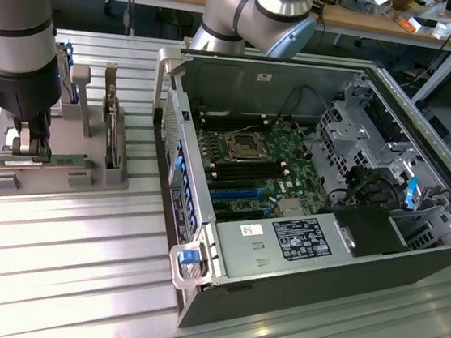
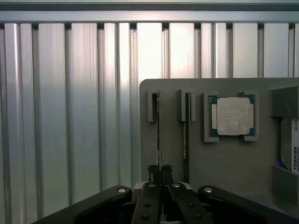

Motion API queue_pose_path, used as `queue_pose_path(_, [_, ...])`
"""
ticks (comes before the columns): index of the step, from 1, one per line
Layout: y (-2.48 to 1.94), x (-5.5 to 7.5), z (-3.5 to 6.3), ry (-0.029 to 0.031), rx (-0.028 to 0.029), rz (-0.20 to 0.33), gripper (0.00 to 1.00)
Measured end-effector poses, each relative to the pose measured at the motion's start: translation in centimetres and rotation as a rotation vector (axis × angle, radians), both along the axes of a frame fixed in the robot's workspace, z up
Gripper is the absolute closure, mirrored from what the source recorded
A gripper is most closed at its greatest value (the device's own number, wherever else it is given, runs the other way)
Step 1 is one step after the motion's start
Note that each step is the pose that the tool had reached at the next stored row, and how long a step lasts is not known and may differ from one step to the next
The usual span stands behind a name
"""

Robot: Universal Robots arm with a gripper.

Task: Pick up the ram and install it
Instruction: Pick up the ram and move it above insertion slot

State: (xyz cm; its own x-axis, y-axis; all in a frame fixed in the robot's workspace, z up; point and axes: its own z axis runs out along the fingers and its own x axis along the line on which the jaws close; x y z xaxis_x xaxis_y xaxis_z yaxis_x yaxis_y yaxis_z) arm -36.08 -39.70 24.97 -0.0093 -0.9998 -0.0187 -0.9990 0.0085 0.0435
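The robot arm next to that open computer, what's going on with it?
The arm's end effector is closed on the ram, a thin green memory stick held on edge just above a grey parts holder beside the open computer case. The stick has been lifted out of its slot.

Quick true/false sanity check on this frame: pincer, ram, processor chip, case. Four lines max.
1. The pincer is shut on the ram. True.
2. The ram is seated in the motherboard. False: it is held on edge above the grey holder, outside the computer case.
3. The processor chip lies in a recess of the grey holder. True.
4. The computer case is closed. False: its side is open and the motherboard is exposed.
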Motion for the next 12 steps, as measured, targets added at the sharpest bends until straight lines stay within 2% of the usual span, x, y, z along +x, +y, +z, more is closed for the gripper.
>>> queue_pose_path(12, [0.00, 0.0, 1.89, 0.0000, 0.0017, 0.000, 0.88])
